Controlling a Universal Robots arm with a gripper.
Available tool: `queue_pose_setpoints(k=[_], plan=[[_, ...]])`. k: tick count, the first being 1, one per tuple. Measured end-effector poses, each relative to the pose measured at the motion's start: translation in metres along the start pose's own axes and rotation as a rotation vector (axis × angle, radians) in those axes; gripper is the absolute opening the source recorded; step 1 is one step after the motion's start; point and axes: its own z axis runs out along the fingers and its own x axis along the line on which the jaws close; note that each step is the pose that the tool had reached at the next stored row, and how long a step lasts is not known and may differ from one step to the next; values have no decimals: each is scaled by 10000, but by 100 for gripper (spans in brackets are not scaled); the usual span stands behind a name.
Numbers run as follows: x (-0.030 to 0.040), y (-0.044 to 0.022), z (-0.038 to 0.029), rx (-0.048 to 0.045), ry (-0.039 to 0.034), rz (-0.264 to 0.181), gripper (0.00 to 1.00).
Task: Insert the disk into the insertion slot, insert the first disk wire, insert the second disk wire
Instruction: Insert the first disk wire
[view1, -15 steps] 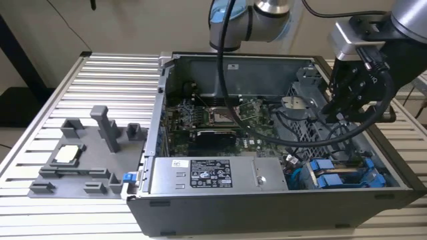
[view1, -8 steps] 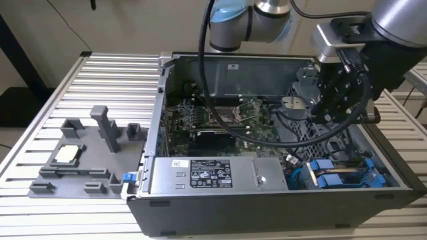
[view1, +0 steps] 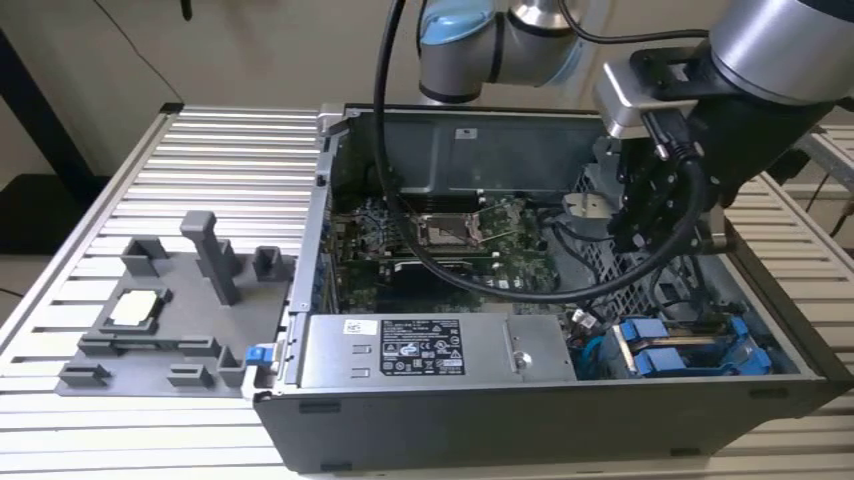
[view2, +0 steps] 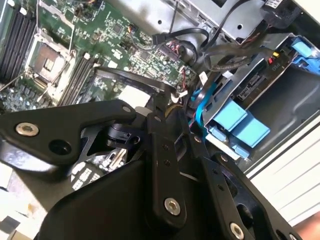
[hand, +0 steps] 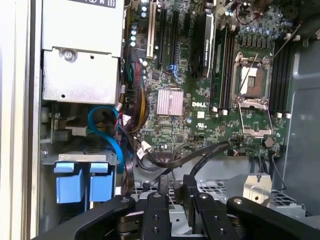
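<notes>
The gripper (view2: 162, 112), a black linkage with bolted joints, spreads across the near half of the second wrist view. Behind it lies the green motherboard (view2: 125, 35) with its bare processor socket (view2: 47, 55). Black cables (view2: 220, 47) and a curved blue cable (view2: 196, 107) run just beside the grey insertion slot (view2: 282, 105), where two light-blue carrier tabs (view2: 240, 122) sit side by side.
</notes>
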Motion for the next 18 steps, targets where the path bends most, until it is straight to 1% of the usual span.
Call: queue_pose_setpoints(k=[2,3,8,9,16,17,18], plan=[[0,7,7,54,-21,-50,27],[0,7,11,70,-44,-67,27],[0,12,33,146,-209,-155,27],[1,14,35,150,-220,-161,27],[1,20,37,152,-220,-162,27],[1,21,37,152,-220,-161,24],[1,22,37,152,-220,-161,24]])
